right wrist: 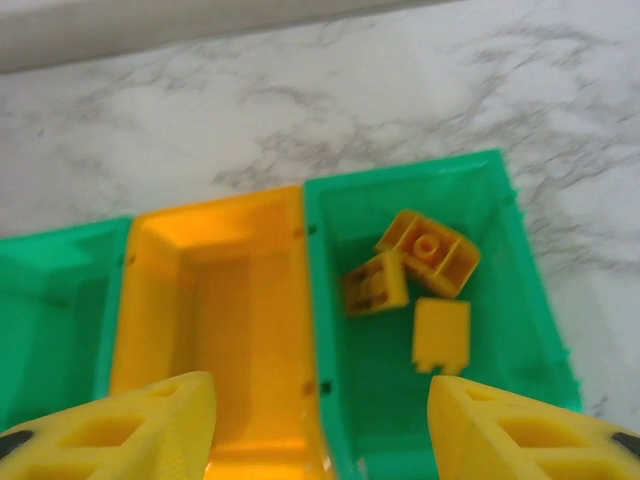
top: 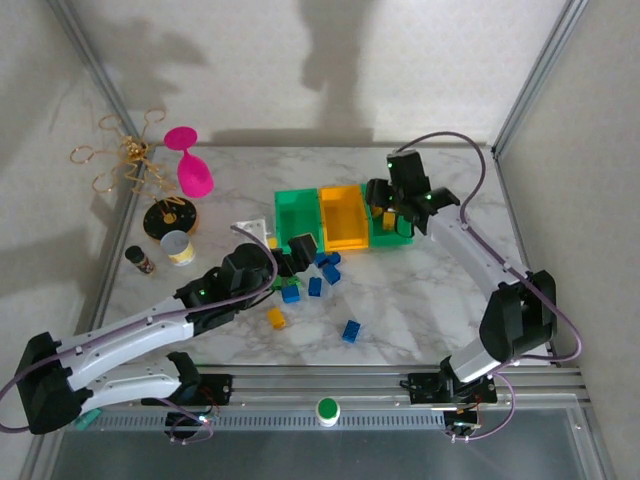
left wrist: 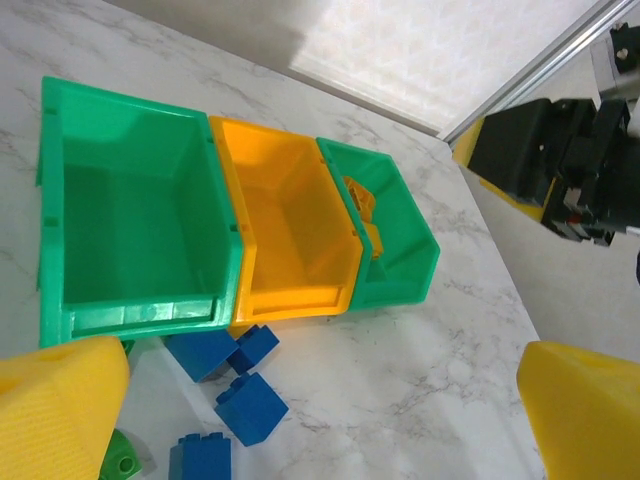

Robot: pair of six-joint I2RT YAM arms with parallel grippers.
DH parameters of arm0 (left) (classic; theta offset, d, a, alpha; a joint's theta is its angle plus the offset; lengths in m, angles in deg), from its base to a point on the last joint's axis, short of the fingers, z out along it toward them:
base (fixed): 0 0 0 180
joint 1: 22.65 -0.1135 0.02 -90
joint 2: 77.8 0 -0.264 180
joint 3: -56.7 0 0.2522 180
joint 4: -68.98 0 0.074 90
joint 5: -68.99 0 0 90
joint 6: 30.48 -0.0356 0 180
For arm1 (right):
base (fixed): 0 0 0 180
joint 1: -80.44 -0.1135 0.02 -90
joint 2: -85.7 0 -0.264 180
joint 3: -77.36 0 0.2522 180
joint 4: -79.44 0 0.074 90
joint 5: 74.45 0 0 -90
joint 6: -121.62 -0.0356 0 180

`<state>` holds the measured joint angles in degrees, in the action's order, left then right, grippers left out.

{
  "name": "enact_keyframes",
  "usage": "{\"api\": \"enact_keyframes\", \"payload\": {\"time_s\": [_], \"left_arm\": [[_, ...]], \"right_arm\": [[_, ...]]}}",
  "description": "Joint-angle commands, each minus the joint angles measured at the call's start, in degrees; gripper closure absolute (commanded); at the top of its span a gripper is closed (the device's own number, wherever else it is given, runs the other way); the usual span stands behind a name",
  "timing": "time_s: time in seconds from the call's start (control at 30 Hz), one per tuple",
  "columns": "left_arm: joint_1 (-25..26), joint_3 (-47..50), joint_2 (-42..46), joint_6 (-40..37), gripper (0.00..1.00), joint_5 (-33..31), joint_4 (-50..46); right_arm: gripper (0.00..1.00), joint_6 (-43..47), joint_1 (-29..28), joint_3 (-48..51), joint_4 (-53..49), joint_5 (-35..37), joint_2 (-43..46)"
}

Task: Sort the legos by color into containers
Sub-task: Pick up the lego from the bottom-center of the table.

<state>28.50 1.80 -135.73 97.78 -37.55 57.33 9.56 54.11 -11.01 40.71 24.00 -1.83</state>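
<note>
Three containers stand in a row: a green bin (top: 292,213), an orange-yellow bin (top: 344,238) and a second green bin (top: 393,241). My right gripper (top: 392,212) hovers open over that right green bin (right wrist: 525,300), nothing between its fingers (right wrist: 150,425). Inside lie three orange-yellow legos (right wrist: 428,252), (right wrist: 376,284), (right wrist: 441,333). The orange-yellow bin (right wrist: 230,330) looks bare. My left gripper (top: 296,252) is open and holds nothing, just in front of the bins and above blue legos (left wrist: 250,408), (left wrist: 203,352). A green lego (left wrist: 122,462) peeks out beside its left finger (left wrist: 60,410). More blue legos (top: 351,331) and an orange one (top: 276,318) lie on the marble.
A pink goblet (top: 190,165), a gold wire stand (top: 125,155), a small round cup (top: 178,247) and a dark little bottle (top: 140,260) crowd the far left. A white piece (top: 250,230) lies left of the bins. Metal frame posts edge the table.
</note>
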Motion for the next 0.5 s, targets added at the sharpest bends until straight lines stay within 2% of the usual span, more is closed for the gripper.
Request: {"api": "enact_keyframes", "payload": {"time_s": [0.0, 0.47], "left_arm": [[-0.5, 2.4, 3.8, 1.2, 0.0, -1.0, -3.6], [-0.5, 8.2, 15.5, 8.5, 0.0, -4.2, -16.3]], "right_arm": [[0.41, -3.3, -3.9, 2.2, -1.4, -0.3, 2.9], [0.39, -7.4, -23.5, 10.2, -0.3, 0.6, 3.2]]}}
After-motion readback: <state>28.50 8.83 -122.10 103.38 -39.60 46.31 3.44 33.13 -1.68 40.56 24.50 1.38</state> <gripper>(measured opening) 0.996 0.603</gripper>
